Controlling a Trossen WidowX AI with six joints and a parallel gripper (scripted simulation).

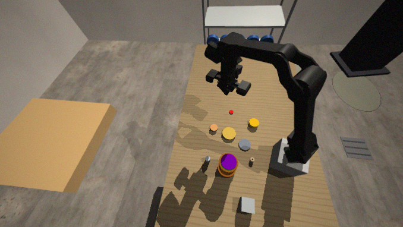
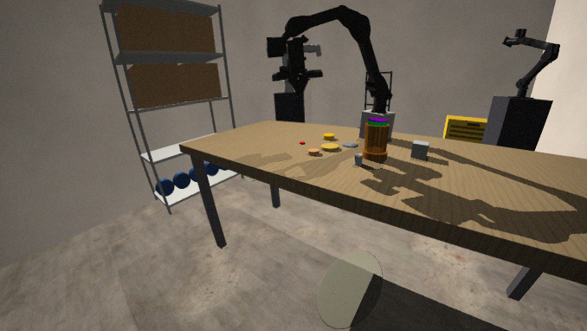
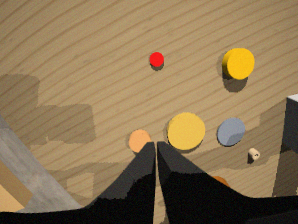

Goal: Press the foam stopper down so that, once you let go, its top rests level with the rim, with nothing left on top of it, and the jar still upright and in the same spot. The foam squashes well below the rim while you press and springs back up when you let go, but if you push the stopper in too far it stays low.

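Observation:
The orange-brown jar [image 1: 227,170] [image 2: 376,140] stands upright on the wooden table [image 1: 297,202] [image 2: 476,191]. Its purple foam stopper [image 1: 229,160] [image 2: 377,120] sticks up above the rim, with a green band under the purple top in the exterior view. Nothing lies on the stopper. My gripper [image 1: 226,90] [image 2: 299,90] [image 3: 155,148] is shut and empty. It points down and hangs high above the table, well behind the jar, over the area near a small red disc [image 1: 230,112] [image 2: 302,142] [image 3: 156,60].
Between gripper and jar lie an orange disc [image 1: 213,128] [image 3: 139,140], a large yellow disc [image 1: 229,133] [image 3: 185,131], a smaller yellow disc [image 1: 254,122] [image 3: 238,63] and a grey disc [image 1: 244,144] [image 3: 230,131]. A small grey cylinder [image 1: 207,158], a beige spool [image 1: 252,159] and a grey cube [image 1: 248,205] flank the jar.

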